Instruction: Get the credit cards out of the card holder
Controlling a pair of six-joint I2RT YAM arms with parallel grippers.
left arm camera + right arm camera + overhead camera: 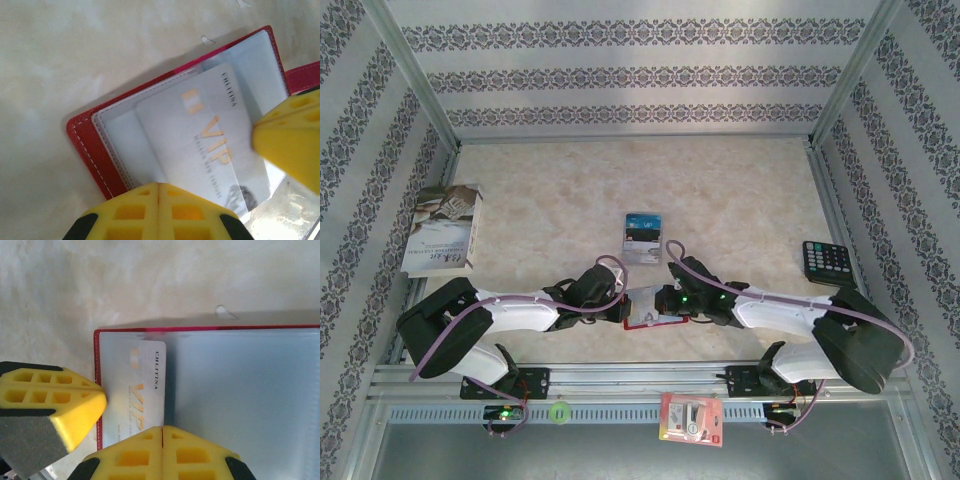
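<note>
Two yellow fingers of the left tool (158, 192) sat pressed together at the bottom of the left wrist view, clamped over the lower edge of the card holder (87, 150). The card holder lay spread flat, red cover down and clear pockets up. A pale card (200, 145) printed with gold "VIP" lettering lay tilted in its pocket, partly slid out. The right tool (161, 435) also had its fingers drawn together, with no gap between them, pinching the edge of that card.

From above, both arms met low and centre on the worktop (570, 180), a pale, cream, marbled sheet with a soft sheen. Just beyond the holder, apart from it, lay a single flat item in clear plastic, teal at the top with a dark band below. A book (443, 230) lay at the left edge and a black calculator (826, 259) at the right.

Patterned paper in grey and white bands covered the back and side walls (620, 80), framed by metal posts. A metal rail (620, 380) ran along the near edge, carrying a red-and-white blister pack (691, 418) and a small green ring (559, 411).
</note>
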